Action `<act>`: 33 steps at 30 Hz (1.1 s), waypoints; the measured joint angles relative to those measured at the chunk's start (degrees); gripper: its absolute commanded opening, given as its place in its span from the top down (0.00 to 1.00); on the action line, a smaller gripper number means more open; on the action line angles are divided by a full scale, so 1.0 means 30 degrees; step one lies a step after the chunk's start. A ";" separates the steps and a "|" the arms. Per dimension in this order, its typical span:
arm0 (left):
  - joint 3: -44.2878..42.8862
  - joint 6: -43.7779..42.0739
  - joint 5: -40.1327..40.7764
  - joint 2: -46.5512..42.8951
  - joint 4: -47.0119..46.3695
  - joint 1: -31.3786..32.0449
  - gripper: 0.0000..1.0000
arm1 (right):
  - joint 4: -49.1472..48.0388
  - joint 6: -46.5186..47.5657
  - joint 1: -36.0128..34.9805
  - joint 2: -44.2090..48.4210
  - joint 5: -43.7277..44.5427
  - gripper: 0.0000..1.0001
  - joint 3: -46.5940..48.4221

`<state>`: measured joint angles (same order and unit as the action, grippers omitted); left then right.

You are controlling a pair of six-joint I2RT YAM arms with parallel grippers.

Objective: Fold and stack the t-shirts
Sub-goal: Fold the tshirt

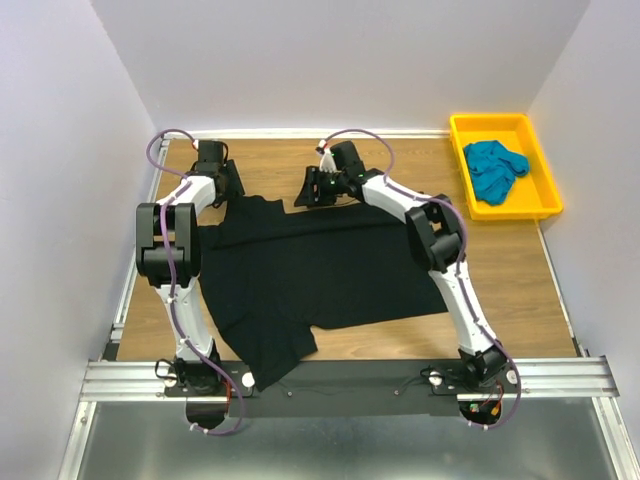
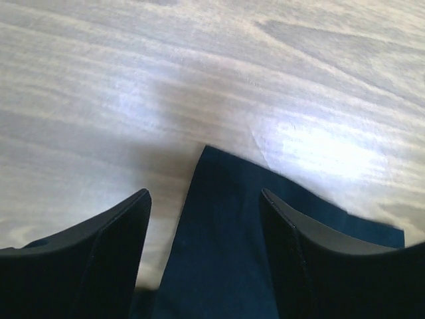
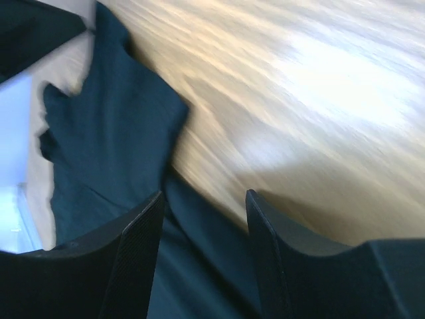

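The black t-shirt [image 1: 310,265] lies spread on the wooden table, one sleeve hanging towards the near edge. My left gripper [image 1: 232,188] is at its far left corner. In the left wrist view that gripper [image 2: 204,194] is open, and a pointed corner of the black t-shirt [image 2: 219,232] lies between the fingers [image 2: 113,259]. My right gripper [image 1: 310,190] is at the shirt's far edge. It [image 3: 204,195] is open, straddling the edge of the black t-shirt [image 3: 113,139]. The teal-blue t-shirt [image 1: 494,170] lies crumpled in the tray.
A yellow plastic tray [image 1: 540,205] stands at the far right of the table. White walls close in the left, back and right sides. A metal rail [image 1: 350,378] carrying both arm bases runs along the near edge.
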<state>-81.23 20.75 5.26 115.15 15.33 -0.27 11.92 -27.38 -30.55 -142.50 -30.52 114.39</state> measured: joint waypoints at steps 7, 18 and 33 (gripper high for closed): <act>-0.0357 0.0000 0.0000 0.0597 0.0080 0.0000 0.36 | -0.1078 -0.1311 -0.0517 -0.2331 -0.0991 0.41 0.2922; -0.0393 -0.0095 0.0007 0.1071 0.0204 0.0000 0.46 | -0.2237 -0.2776 -0.0721 -0.4590 -0.1770 0.58 0.5523; -0.0393 -0.0430 0.0015 0.1158 0.0146 0.0627 1.00 | -0.2586 -0.3337 -0.1377 -0.5231 -0.2229 0.99 0.5821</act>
<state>-82.41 19.46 5.30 118.63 15.77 1.61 4.16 -37.39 -34.68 -158.19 -37.21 131.85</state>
